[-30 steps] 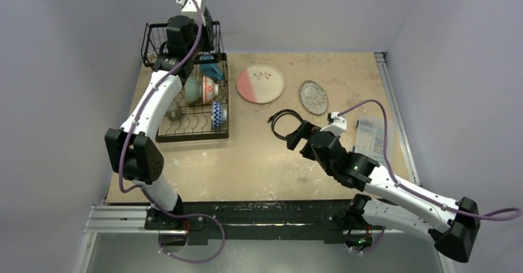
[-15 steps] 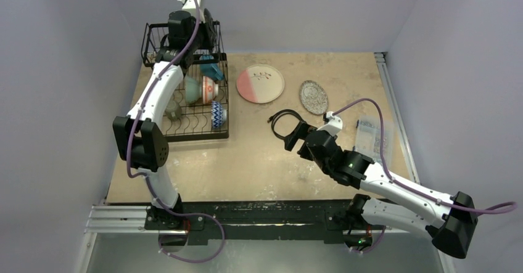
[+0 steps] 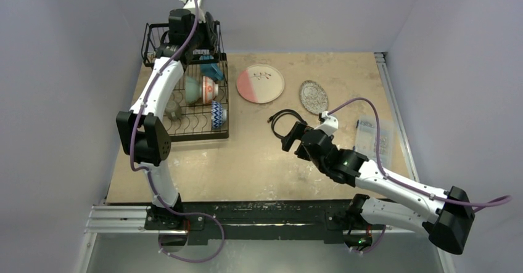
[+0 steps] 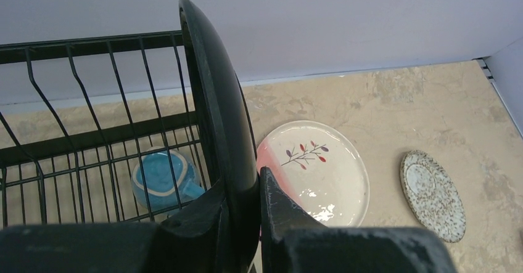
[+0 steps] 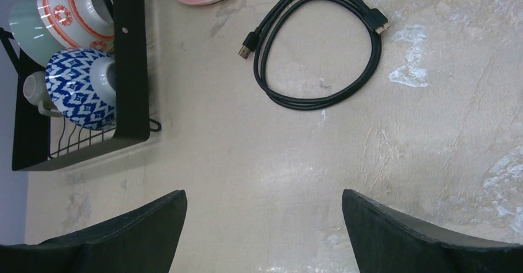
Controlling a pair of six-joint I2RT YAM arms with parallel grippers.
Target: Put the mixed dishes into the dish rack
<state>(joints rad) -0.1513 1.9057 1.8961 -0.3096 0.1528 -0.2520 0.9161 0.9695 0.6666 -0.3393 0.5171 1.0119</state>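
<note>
While the left gripper (image 4: 243, 190) is clamped on the black plate's (image 4: 216, 94) rim, holding it upright at the rack's (image 5: 131, 57) raised basket, the right gripper (image 5: 264, 205) hangs wide open and empty over the table (image 5: 277, 162) near the cable (image 5: 321, 45). Red bowl (image 5: 74, 8), mint bowl (image 5: 24, 32), blue bowl (image 5: 77, 88), mug (image 4: 161, 177) and cup (image 5: 34, 91) sit racked. Pink plate (image 4: 314, 168) and speckled plate (image 4: 432, 193) lie flat on the table, not yet loaded; I judge the job past halfway.

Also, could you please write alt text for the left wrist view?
The left gripper holds a black plate upright at the wire dish rack. A blue mug sits inside; a pink-and-white plate and a speckled plate lie on the table beyond.
</note>
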